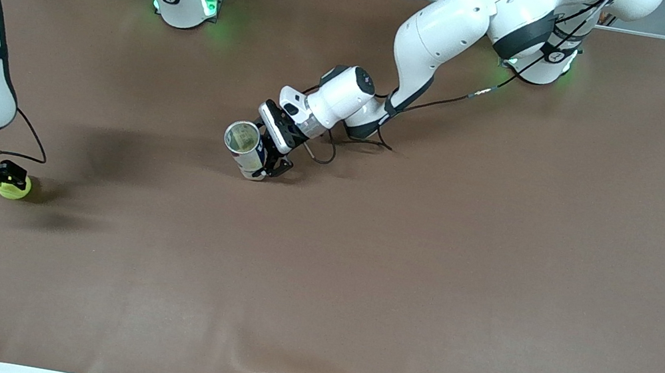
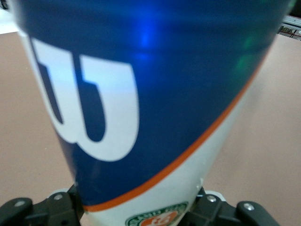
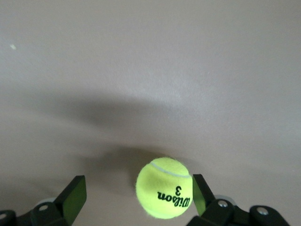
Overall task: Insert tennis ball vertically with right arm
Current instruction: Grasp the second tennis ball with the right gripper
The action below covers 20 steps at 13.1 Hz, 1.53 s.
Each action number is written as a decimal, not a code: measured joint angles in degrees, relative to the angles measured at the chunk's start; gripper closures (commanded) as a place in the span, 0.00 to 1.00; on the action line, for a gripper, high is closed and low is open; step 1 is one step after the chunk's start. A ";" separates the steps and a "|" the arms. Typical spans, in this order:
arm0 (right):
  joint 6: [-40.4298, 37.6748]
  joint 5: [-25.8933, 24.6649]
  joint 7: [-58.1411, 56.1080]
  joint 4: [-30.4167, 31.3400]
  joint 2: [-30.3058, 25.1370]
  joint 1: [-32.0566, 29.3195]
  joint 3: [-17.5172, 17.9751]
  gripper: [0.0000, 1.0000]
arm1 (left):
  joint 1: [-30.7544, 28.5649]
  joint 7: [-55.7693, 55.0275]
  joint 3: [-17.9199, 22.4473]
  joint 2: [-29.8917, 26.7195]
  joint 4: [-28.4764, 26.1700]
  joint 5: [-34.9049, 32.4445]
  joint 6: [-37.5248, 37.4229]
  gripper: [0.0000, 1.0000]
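Yellow tennis ball (image 3: 164,188) below open right end effector (image 3: 136,194) fingers

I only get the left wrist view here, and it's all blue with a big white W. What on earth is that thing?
Observer: A tennis-ball tube. The front camera shows it mid-table, gripped by the left hand, with its open mouth facing up.
Operator: Is there a ball anywhere?
Observer: Yes, a yellow tennis ball lies on the table toward the right arm's end.
Operator: Has anything grabbed it?
Observer: Not yet. The right hand is just above it with its fingers open. One finger is closer to the ball and the other stands off.
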<state>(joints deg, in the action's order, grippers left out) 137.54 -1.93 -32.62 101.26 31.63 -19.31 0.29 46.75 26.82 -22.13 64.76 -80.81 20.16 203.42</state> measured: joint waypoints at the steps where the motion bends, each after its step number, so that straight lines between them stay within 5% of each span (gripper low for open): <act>1: 0.09 0.00 -0.51 -0.04 0.77 -0.27 0.01 0.00 | 0.00 0.00 0.00 0.00 -0.01 0.00 0.00 0.18; 16: 3.18 0.00 -4.25 -0.17 5.97 -4.37 0.05 0.04 | 0.03 0.00 0.00 -0.01 -0.05 0.00 0.07 0.17; 18: 3.22 0.10 -4.25 -0.20 6.17 -4.37 0.15 0.62 | 0.03 0.00 0.00 -0.01 -0.05 0.00 0.07 0.17; 20: 3.22 0.15 -4.25 -0.20 6.35 -4.37 0.21 0.97 | 0.03 0.00 0.00 -0.01 -0.05 0.00 0.07 0.17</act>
<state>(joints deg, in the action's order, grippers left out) 140.76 -1.78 -36.87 101.06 37.98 -23.68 0.50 46.78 26.82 -22.13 64.75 -80.87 20.16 203.49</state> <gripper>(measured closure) 0.167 0.172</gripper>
